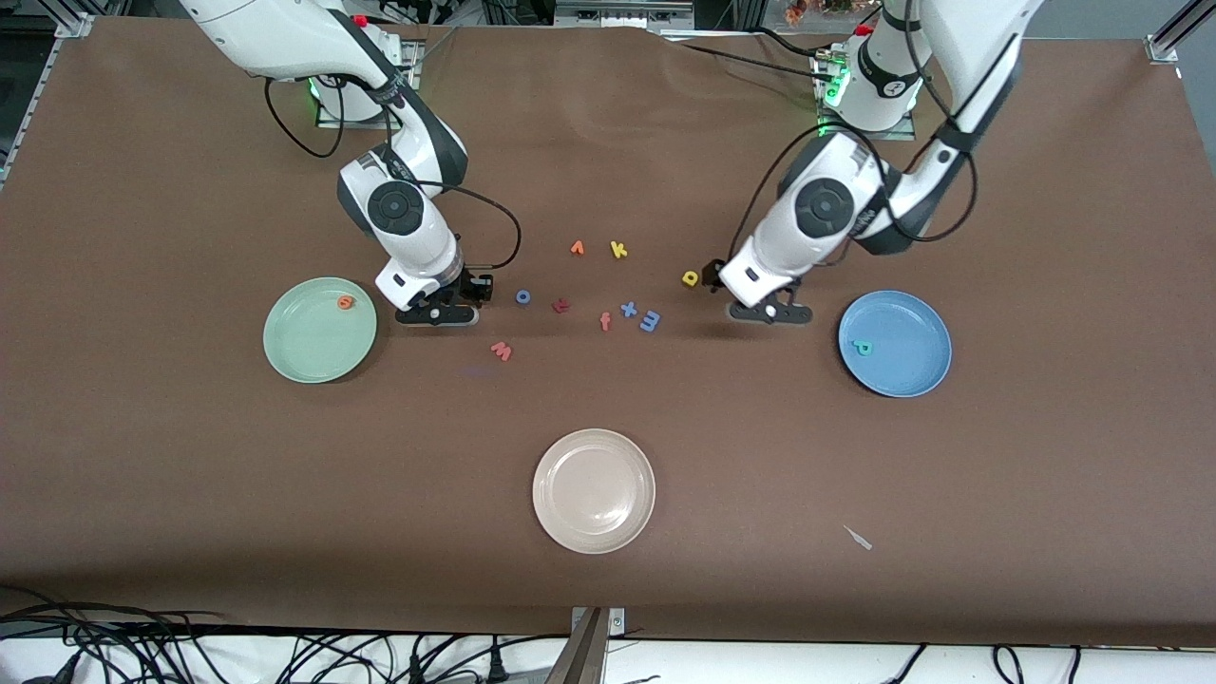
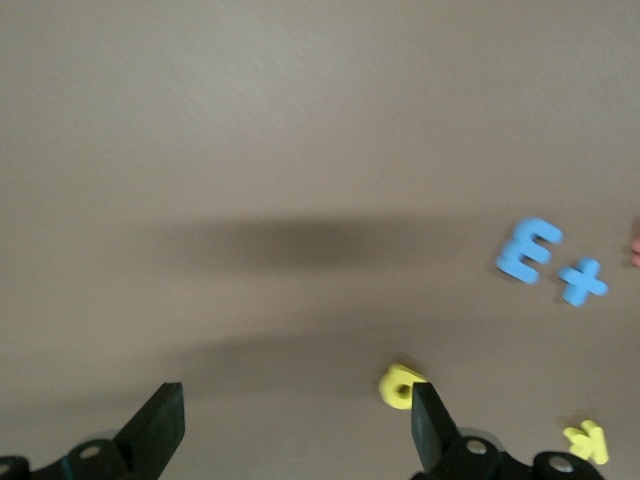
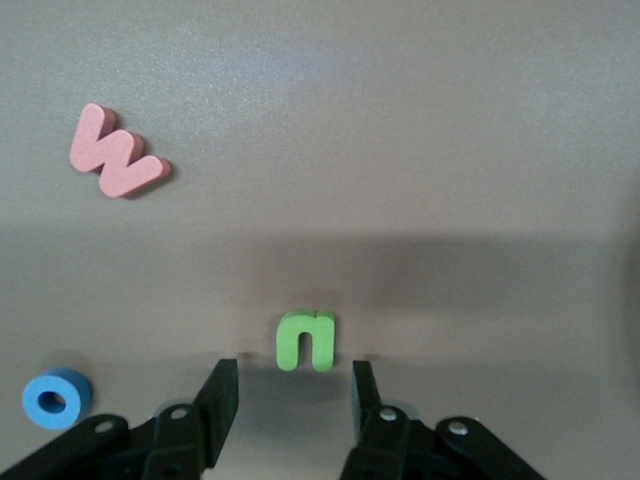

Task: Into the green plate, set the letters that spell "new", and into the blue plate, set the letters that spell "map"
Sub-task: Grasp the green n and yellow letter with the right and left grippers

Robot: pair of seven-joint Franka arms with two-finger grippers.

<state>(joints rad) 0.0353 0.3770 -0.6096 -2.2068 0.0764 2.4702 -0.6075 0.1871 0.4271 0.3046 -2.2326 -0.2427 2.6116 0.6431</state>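
Front view is showing the cream plate (image 1: 594,489) lying nearest the camera, unused. Farther back, the blue plate (image 1: 895,342) at the left arm's end is holding the teal p (image 1: 862,349), and the green plate (image 1: 320,329) at the right arm's end is holding the orange e (image 1: 346,302).

The salmon w (image 1: 502,351) is lying on the table between the plates, slightly nearer the camera than the right gripper (image 1: 437,309). That gripper is hanging low beside the green plate with its jaws partly apart and gripping nothing. In the right wrist view the green n (image 3: 306,340) is lying flat just ahead of the gap between its fingertips (image 3: 225,395); whether the tips are touching it is uncertain.

The blue E (image 1: 650,320) is resting among the spare letters mid-table. The left gripper (image 1: 769,309) is hovering low and fully spread, with the yellow a (image 2: 400,385) just beside one fingertip (image 2: 425,420), off centre.

Judgement: these foam letters are looking light, soft and thin, so each is calling for a low, gentle pinch across its outer edges. Centring is mattering, since a glancing finger is likely to slide them.
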